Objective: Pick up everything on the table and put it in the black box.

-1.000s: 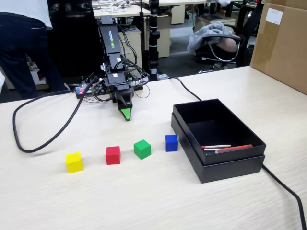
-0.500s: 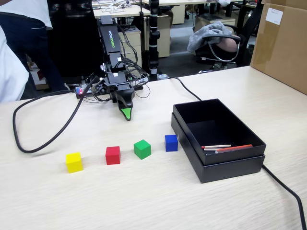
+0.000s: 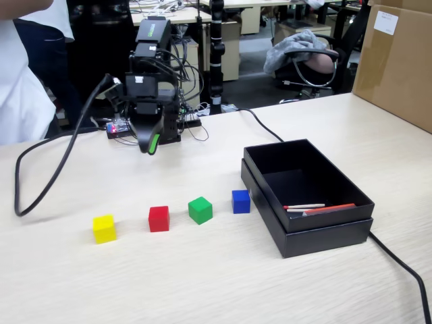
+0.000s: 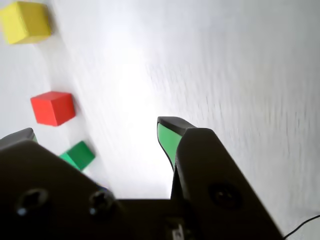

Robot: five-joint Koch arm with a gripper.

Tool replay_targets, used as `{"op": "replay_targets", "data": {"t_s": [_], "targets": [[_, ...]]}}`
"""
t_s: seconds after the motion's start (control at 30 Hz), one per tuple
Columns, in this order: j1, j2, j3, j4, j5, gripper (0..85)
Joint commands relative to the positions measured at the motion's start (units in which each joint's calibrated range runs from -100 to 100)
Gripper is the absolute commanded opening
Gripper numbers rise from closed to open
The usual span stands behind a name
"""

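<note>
1. Black gripper with green pads (image 3: 150,147) hangs in the air above the back part of the pale beige wood-grain table (image 3: 202,277), well apart from everything on it.
2. In the wrist view the gripper (image 4: 97,131) has its two jaws spread wide, with bare table showing between them, and nothing is held.
3. Four small cubes sit in a row on the table in the fixed view, closer to the camera than the gripper.
4. From left to right in that view they are the small yellow cube (image 3: 104,228), the small red cube (image 3: 158,218), the small green cube (image 3: 200,210) and the small blue cube (image 3: 241,201).
5. The cubes do not touch each other.
6. The blue cube sits just beside the left wall of the shallow matte black box (image 3: 324,236).
7. A thin red stick (image 3: 331,209) and a thin white stick (image 3: 304,206) lie inside the black box, near its front wall.
8. The wrist view shows the yellow cube (image 4: 25,21), the red cube (image 4: 52,107) and the green cube (image 4: 78,154) along its left side.
9. A thick black cable (image 3: 47,182) curves over the left part of the table.
10. A big brown cardboard box (image 3: 395,61) stands at the far right.
</note>
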Motion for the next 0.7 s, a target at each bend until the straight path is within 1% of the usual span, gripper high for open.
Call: {"op": "replay_targets", "data": {"t_s": [0.0, 0.17, 0.33, 0.67], "targets": [[-3.0, 13.7, 13.6, -2.6, -4.9, 47.2], [-5.4, 31.7, 28.2, -2.6, -7.2, 47.2], [-5.6, 48.8, 40.6, -2.6, -7.7, 47.2], [-5.4, 69.8, 53.6, -2.6, -7.4, 47.1]]}}
